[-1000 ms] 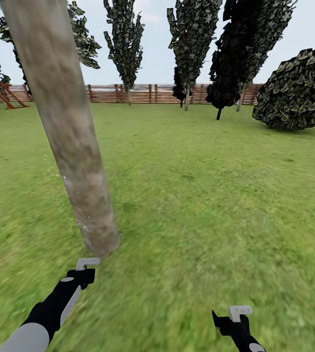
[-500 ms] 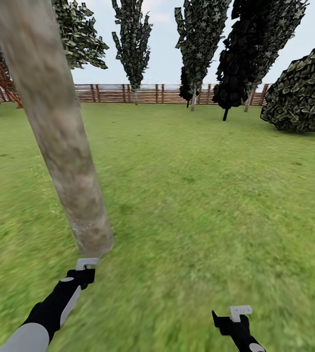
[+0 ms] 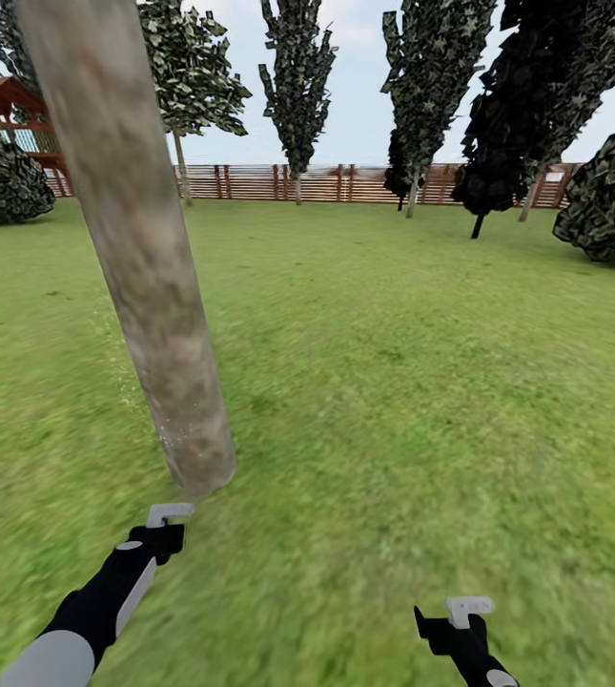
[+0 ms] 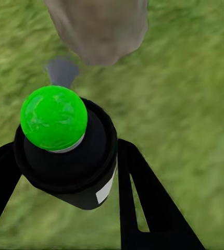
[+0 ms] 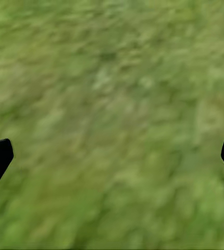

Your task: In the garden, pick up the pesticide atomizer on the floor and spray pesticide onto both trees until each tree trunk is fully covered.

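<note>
The left gripper (image 4: 65, 172) holds the pesticide atomizer (image 4: 65, 151), a black bottle with a round green cap; its two dark fingers (image 4: 143, 198) are pressed on the sides of the bottle. In the left wrist view the base of the tree trunk (image 4: 99, 28) stands just in front of the atomizer, in the upper part of the frame. In the head view the same trunk (image 3: 145, 258) rises at the left of the frame, and the left arm reaches toward its foot. Fine pale specks seem to lie on the lower bark, but I cannot tell how much is covered.

The right gripper (image 5: 112, 151) hangs over the grass (image 5: 112, 78) with its fingertips spread wide and nothing between them.

I judge that the step in hand is spraying this trunk. The next move calls for aiming the nozzle at bare bark, probably higher up.
</note>
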Robot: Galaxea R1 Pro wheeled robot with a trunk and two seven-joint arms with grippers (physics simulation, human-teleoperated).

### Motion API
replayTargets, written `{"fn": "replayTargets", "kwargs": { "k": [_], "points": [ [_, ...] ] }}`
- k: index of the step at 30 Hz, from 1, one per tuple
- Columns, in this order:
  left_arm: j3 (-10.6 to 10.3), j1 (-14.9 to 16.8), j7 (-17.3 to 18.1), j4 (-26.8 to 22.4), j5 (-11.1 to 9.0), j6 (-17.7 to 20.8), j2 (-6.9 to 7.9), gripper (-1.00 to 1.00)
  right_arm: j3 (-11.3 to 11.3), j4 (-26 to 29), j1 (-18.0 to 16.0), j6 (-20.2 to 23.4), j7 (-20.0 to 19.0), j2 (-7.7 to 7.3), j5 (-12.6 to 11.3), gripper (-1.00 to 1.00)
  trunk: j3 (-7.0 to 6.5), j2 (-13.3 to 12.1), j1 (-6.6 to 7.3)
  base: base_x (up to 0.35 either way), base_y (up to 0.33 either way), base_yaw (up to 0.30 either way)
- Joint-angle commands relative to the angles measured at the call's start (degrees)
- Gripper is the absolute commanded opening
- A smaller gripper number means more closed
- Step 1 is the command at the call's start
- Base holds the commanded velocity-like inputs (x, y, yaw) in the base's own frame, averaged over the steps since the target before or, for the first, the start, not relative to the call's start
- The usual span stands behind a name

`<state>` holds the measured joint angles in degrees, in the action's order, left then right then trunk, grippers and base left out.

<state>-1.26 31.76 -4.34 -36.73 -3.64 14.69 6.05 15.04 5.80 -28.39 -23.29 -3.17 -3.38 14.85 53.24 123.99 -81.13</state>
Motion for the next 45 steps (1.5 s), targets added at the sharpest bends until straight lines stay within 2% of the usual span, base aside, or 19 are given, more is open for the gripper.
{"fn": "replayTargets", "kwargs": {
  "k": [1,4,7,8,10,14,17,18,20,22,23,27,29,32,33,36,38,40,45],
  "points": [
    [0.0,0.0,0.1,0.0,0.0,0.0,0.14,-1.0,0.0,0.0,0.0,0.0,0.0,0.0,0.0,1.0,0.0,0.0,0.0,0.0,-0.001,0.275],
    [0.1,0.1,0.4,-0.9,-0.1,0.1,0.29,-1.0,0.0,0.0,0.0,0.0,0.0,-0.01,0.0,1.0,0.0,0.0,0.0,0.0,0.0,0.224],
    [-0.4,0.9,0.5,-4.5,0.0,1.0,-0.4,-1.0,0.0,0.1,0.0,0.0,0.0,-0.04,0.0,1.0,0.0,0.0,0.0,0.0,0.0,0.014],
    [-0.5,1.0,0.5,-5.9,0.0,1.4,-0.97,-1.0,0.0,0.1,0.0,0.0,0.0,-0.01,0.0,1.0,0.0,0.0,0.0,0.0,0.0,0.003],
    [-0.6,1.0,0.5,-9.0,0.2,3.5,-3.02,-1.0,0.0,0.1,0.0,-0.1,0.1,-0.01,0.1,1.0,0.0,0.0,0.0,0.0,0.0,0.0],
    [-0.6,1.1,0.6,-15.0,0.2,8.0,-3.86,-1.0,0.0,0.1,0.0,-0.1,0.2,-0.04,0.1,1.0,0.0,0.0,0.0,0.0,0.0,0.0],
    [-0.2,1.1,0.6,-17.8,-0.1,9.4,-3.03,-1.0,0.1,0.1,0.0,-0.1,0.3,-0.04,0.1,1.0,0.0,0.0,0.0,0.0,0.0,0.0],
    [0.0,1.1,0.6,-18.2,-0.1,9.7,-2.22,-1.0,0.0,0.1,0.0,-0.1,0.3,-0.05,0.1,1.0,0.0,0.0,0.0,0.0,0.0,0.0],
    [1.1,1.1,0.6,-18.5,-0.2,9.9,0.38,-1.0,0.1,0.1,0.0,-0.1,0.3,-0.05,0.1,1.0,0.0,0.0,0.0,0.0,0.0,0.0],
    [2.7,1.1,0.6,-18.5,-0.3,10.0,1.63,-1.0,0.1,0.1,0.0,-0.1,0.3,-0.05,0.1,1.0,0.0,0.0,0.0,0.0,0.0,0.0],
    [4.2,1.1,0.6,-19.3,-0.3,10.1,2.35,-1.0,0.1,0.0,0.0,-0.1,0.3,-0.05,0.1,1.0,0.0,0.0,0.0,0.0,0.0,0.0],
    [4.2,1.0,0.7,-22.6,-0.3,13.4,1.45,-1.0,0.0,0.0,0.0,-0.1,0.3,-0.05,0.1,1.0,0.0,0.0,0.0,0.0,0.0,0.0],
    [3.2,1.0,0.7,-25.6,-0.3,14.8,0.25,-1.0,0.0,0.0,0.0,-0.1,0.3,-0.05,0.1,1.0,0.0,0.0,0.0,0.0,0.0,0.0],
    [2.8,1.0,0.7,-28.5,-0.3,17.4,-0.08,-1.0,0.0,0.0,0.0,-0.1,0.3,-0.05,0.1,1.0,0.0,0.0,0.0,0.0,0.0,0.0],
    [2.9,1.0,0.7,-29.4,-0.4,19.1,0.34,-1.0,0.0,0.0,0.0,-0.1,0.3,-0.05,0.1,1.0,0.0,0.0,0.0,0.0,0.0,0.0],
    [3.7,1.1,0.7,-29.8,-0.1,19.7,1.6,-1.0,0.0,0.0,0.0,-0.1,0.3,-0.05,0.1,1.0,0.0,0.0,0.0,0.0,0.0,0.0],
    [4.3,1.3,0.7,-29.8,-0.1,20.0,3.76,-1.0,0.0,0.0,0.0,-0.1,0.3,-0.05,0.1,1.0,0.0,0.0,0.0,0.0,0.0,0.0],
    [4.5,3.1,0.6,-28.7,0.1,20.6,5.02,-1.0,0.0,0.0,0.0,-0.1,0.3,-0.05,0.1,1.0,0.0,0.0,0.0,0.0,0.0,0.0],
    [3.8,3.4,0.7,-27.8,0.3,22.4,5.36,-1.0,0.0,0.0,0.0,-0.1,0.3,-0.05,0.1,1.0,0.0,0.0,0.0,0.0,0.0,0.0]
  ]
}}
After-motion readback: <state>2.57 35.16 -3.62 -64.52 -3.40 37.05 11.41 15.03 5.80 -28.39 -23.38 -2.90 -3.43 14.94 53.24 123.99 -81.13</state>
